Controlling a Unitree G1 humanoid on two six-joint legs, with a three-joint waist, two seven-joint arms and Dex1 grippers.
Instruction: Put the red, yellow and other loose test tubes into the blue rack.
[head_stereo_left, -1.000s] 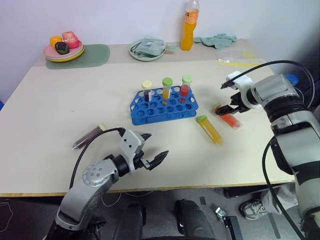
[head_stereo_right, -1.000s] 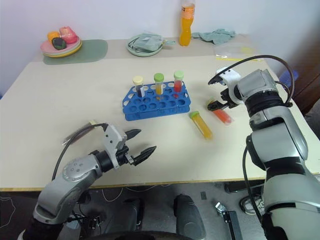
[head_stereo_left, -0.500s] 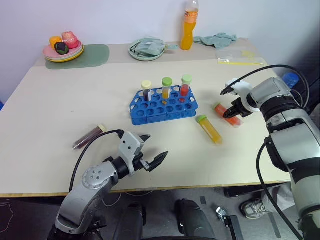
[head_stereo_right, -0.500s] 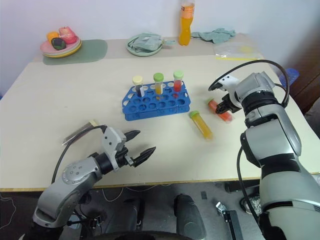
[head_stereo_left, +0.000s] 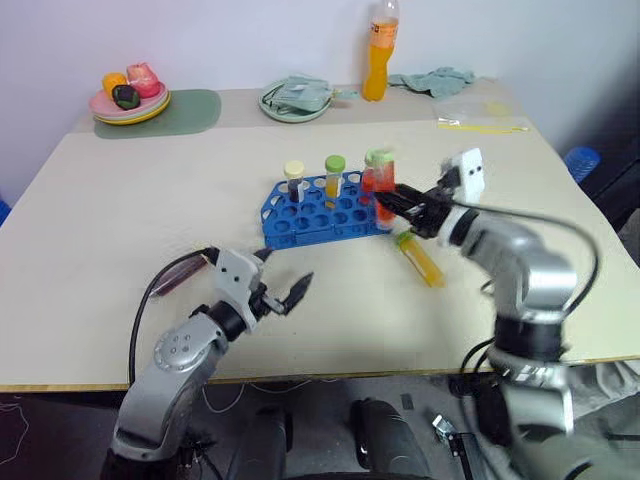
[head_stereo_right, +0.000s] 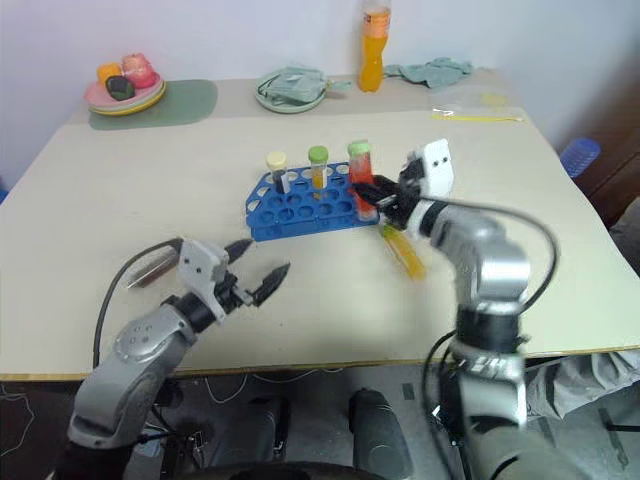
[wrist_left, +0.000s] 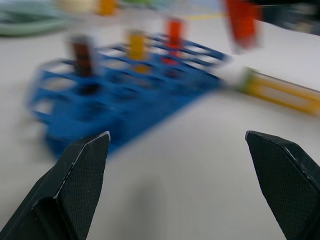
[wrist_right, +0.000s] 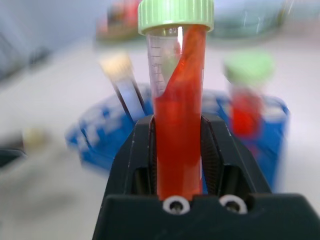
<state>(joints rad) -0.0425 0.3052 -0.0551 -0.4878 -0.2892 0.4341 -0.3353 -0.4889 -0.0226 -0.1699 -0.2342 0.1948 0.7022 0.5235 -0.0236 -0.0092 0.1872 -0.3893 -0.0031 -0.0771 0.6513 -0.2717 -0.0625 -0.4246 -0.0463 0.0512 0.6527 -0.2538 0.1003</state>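
One red test tube (wrist_right: 179, 125) is now riding upright, grasped in the right gripper (head_stereo_right: 385, 199), swinging off the table (head_stereo_left: 90, 230) toward the blue rack (head_stereo_left: 325, 215); the left gripper (head_stereo_left: 272, 292) is hanging released. Slotting's probably next.

Makeshift lab bench in plain room: blue rack (head_stereo_left: 325, 205) with capped tubes on beige table (head_stereo_left: 120, 230), white wall.

Head pair overlooking table (head_stereo_left: 100, 230), wrist views close on rack (wrist_left: 125, 100)
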